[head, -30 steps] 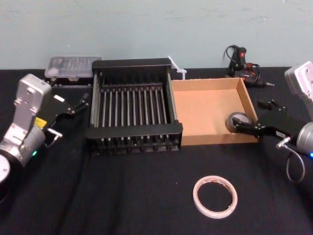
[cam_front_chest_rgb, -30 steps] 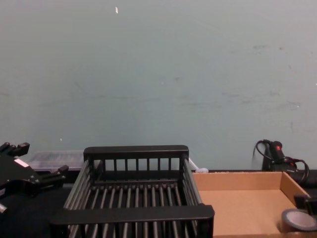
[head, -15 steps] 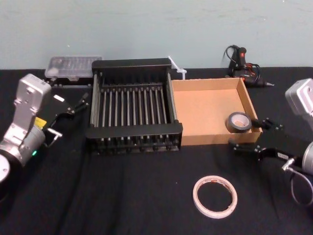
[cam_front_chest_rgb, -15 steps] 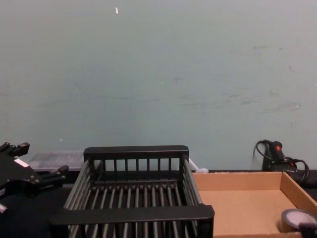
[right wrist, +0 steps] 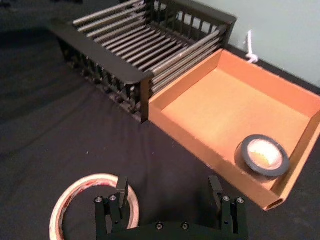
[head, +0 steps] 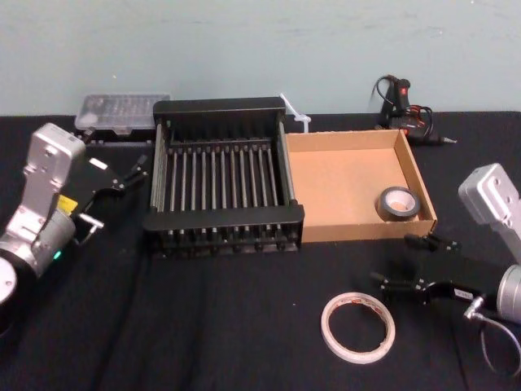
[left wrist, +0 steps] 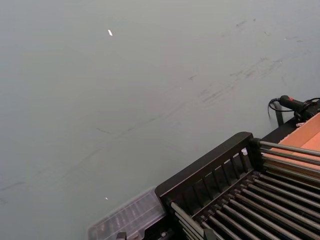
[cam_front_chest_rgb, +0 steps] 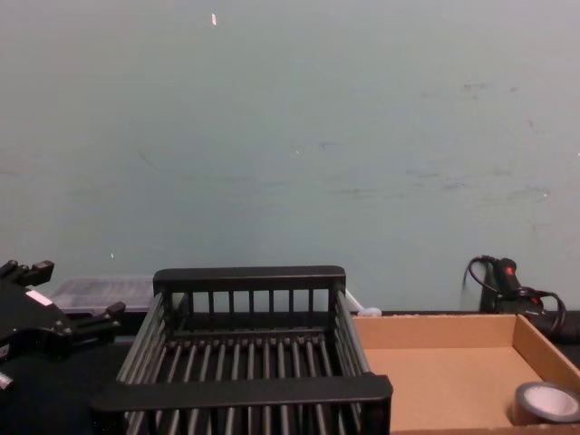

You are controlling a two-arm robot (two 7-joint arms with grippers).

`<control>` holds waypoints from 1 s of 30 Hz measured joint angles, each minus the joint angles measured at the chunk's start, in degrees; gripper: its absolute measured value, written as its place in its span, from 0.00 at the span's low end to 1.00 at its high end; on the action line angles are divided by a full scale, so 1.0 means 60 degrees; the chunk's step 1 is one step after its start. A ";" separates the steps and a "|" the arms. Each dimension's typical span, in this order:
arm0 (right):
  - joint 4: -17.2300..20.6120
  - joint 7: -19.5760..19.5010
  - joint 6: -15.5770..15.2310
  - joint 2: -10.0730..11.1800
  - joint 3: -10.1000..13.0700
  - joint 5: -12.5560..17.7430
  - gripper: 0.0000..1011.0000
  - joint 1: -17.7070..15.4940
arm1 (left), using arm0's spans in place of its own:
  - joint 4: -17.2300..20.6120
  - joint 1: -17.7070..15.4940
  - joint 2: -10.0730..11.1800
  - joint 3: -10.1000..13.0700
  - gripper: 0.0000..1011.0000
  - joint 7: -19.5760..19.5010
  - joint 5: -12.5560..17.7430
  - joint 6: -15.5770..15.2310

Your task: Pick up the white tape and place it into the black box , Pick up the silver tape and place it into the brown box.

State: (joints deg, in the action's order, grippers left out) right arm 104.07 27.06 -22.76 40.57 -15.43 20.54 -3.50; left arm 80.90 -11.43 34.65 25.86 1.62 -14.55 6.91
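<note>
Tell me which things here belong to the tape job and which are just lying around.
Job: white tape; black box; silver tape, in the brown box; right gripper, open, by the white tape; left gripper, parked left.
Lying about: clear case; corded black tool.

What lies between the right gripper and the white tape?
Only bare black tablecloth, in the head view. The open right gripper is beyond the white tape, toward the brown box; the left gripper sits left of the black box.
</note>
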 joint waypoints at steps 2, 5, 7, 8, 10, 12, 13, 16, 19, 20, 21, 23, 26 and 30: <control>-0.0037 0.0010 0.0000 0.0079 -0.0123 -0.0008 0.99 0.0006 | 0.0000 0.0001 0.0000 0.0000 0.99 0.0000 0.0000 0.0000; -0.0080 0.0022 -0.0001 0.0147 -0.0242 -0.0040 0.99 0.0023 | 0.0001 0.0000 0.0000 0.0000 0.99 0.0000 0.0000 0.0000; -0.0123 0.0033 -0.0001 0.0189 -0.0336 -0.0073 0.99 0.0059 | 0.0000 0.0001 0.0000 0.0000 0.99 0.0000 0.0000 0.0000; -0.0139 0.0037 -0.0002 0.0198 -0.0366 -0.0081 0.99 0.0071 | 0.0000 0.0001 0.0000 0.0000 0.99 0.0000 0.0000 0.0000; -0.0179 0.0043 -0.0002 0.0224 -0.0460 -0.0113 0.99 0.0102 | 0.0000 0.0001 0.0000 0.0001 0.99 0.0000 0.0000 0.0000; -0.0199 0.0047 -0.0002 0.0238 -0.0509 -0.0133 0.99 0.0122 | 0.0000 0.0000 0.0000 0.0000 0.99 0.0000 0.0000 0.0000; -0.0213 0.0049 -0.0001 0.0244 -0.0543 -0.0144 0.99 0.0139 | 0.0000 0.0001 0.0000 0.0000 0.99 0.0001 0.0000 0.0000; -0.0275 0.0072 0.0006 0.0264 -0.0663 -0.0193 0.99 0.0203 | 0.0000 0.0000 0.0000 0.0000 0.99 0.0000 0.0000 0.0000; -0.0311 0.0085 0.0010 0.0281 -0.0749 -0.0227 0.99 0.0245 | 0.0000 0.0001 0.0000 0.0000 0.99 0.0000 0.0000 0.0000; -0.0321 0.0086 0.0011 0.0283 -0.0770 -0.0233 0.99 0.0257 | 0.0000 0.0000 0.0000 0.0000 0.99 0.0000 0.0000 0.0000; -0.0330 0.0089 0.0009 0.0283 -0.0790 -0.0240 0.99 0.0267 | 0.0000 0.0000 0.0000 0.0000 0.99 0.0000 0.0000 0.0000; -0.0359 0.0099 0.0003 0.0284 -0.0851 -0.0259 0.99 0.0301 | 0.0000 0.0000 0.0000 0.0000 0.99 0.0000 0.0000 0.0000; -0.0400 0.0121 -0.0008 0.0278 -0.0924 -0.0280 0.99 0.0346 | 0.0000 0.0000 0.0000 0.0000 0.99 0.0000 0.0000 0.0000; -0.0470 0.0146 -0.0030 0.0262 -0.1019 -0.0316 0.99 0.0408 | 0.0000 0.0001 0.0000 0.0000 0.99 0.0000 0.0000 0.0000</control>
State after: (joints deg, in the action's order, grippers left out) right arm 101.25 27.94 -22.94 42.14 -21.54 18.64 -1.05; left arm 80.90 -11.43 34.65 25.86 1.62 -14.55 6.91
